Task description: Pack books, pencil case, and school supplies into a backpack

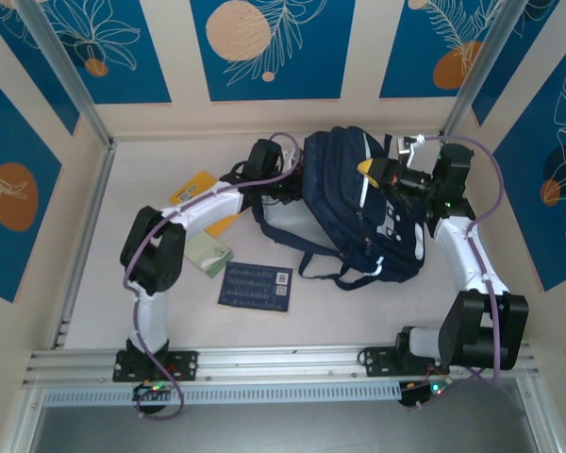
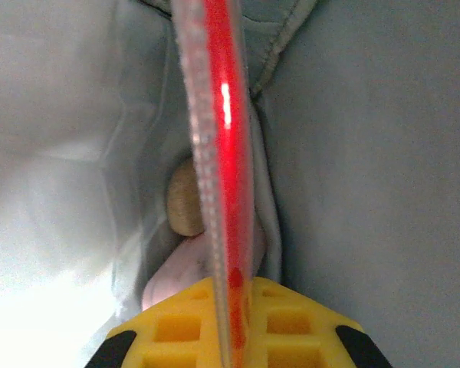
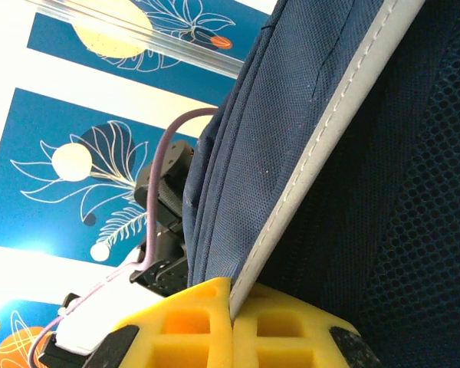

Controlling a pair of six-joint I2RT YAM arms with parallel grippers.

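L fingers (image 2: 291,307) pinching red packet (image 2: 228,153), in backpack (image 1: 344,193)

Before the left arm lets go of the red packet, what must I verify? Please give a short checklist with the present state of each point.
1. Left jaws shut on the red packet: ok.
2. Packet is inside the backpack, with grey lining on both sides: ok.
3. Right jaws shut on the white-piped edge of the backpack: ok.
4. Free space ahead of the packet: cannot tell; a tan round thing sits close beside it.
5. Everything packed: not ok; the yellow book, green packet and navy book lie on the table.
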